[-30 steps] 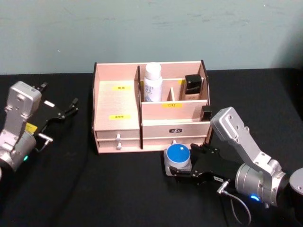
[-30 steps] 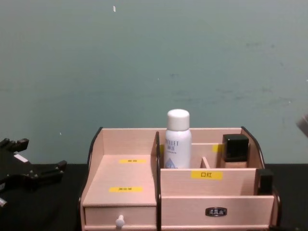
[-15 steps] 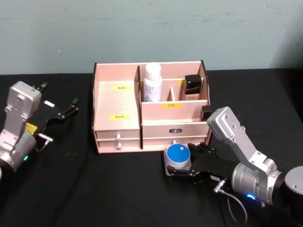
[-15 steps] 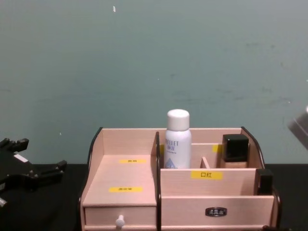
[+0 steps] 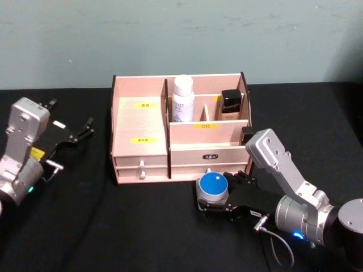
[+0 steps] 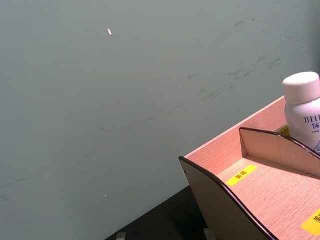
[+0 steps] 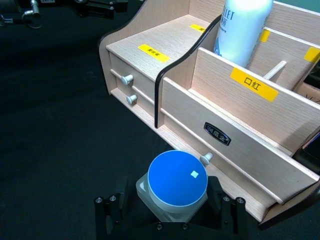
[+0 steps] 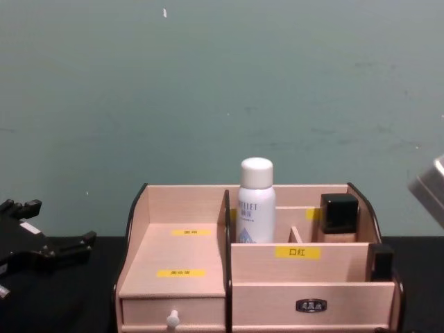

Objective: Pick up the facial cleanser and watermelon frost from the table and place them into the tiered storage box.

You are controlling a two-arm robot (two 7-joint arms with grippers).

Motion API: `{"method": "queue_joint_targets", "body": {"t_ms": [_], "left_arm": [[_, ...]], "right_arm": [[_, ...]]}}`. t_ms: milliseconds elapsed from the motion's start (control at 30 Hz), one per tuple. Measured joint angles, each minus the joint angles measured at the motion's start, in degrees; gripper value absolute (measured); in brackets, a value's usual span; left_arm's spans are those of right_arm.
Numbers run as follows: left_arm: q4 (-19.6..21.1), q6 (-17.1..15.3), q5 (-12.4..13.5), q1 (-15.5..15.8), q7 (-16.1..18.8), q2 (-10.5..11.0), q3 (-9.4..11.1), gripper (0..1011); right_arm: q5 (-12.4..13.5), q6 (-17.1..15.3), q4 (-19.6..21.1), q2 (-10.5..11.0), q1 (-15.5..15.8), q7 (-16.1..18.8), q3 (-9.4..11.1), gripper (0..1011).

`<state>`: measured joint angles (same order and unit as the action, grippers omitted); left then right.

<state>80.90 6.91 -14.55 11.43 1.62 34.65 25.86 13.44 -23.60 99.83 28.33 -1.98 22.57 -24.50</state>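
- A wide pale-wood tiered storage box [image 5: 140,122] stands in the middle of a black counter [image 5: 113,226], against a plain grey-green wall.
- A white bottle with a white cap, which I take to be the facial cleanser [image 5: 183,99], stands upright in a rear compartment of the box, just right of the tall black-edged divider. That half of the task looks done.
- A darker bottle with a black cap [image 5: 230,105] stands in the next rear compartment to the right. It looks like part of the box's own contents, not a task item.
- A small jar with a round blue lid on a pale base, most likely the watermelon frost [image 5: 212,186], sits low at the counter, just in front of the box's right-hand drawer. It is not yet in the box.
- The right gripper [image 5: 215,195] reaches in from the right and is open around this jar. Black fingers [image 7: 112,215] stand open on either side of the base. The jar still rests on the counter.
- The left gripper [image 5: 85,129] is parked well to the left of the box, jaws spread and carrying nothing.
- What seems left: grip and raise the jar, carry it over the front wall of the box, set it into an open compartment and let go.
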Motion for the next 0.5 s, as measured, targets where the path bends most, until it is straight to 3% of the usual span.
{"method": "queue_joint_targets", "body": {"t_ms": [333, 500], "left_arm": [[0.0, 0.0, 0.0, 0.0, 0.0, 0.0, 0.0, 1001], [0.0, 0.0, 0.0, 0.0, 0.0, 0.0, 0.0, 1001]], "right_arm": [[0.0, 0.0, 0.1, 0.0, 0.0, -0.1, 0.0, 1003], [0.0, 0.0, 0.1, 0.0, 0.0, -0.1, 0.0, 927]]}}
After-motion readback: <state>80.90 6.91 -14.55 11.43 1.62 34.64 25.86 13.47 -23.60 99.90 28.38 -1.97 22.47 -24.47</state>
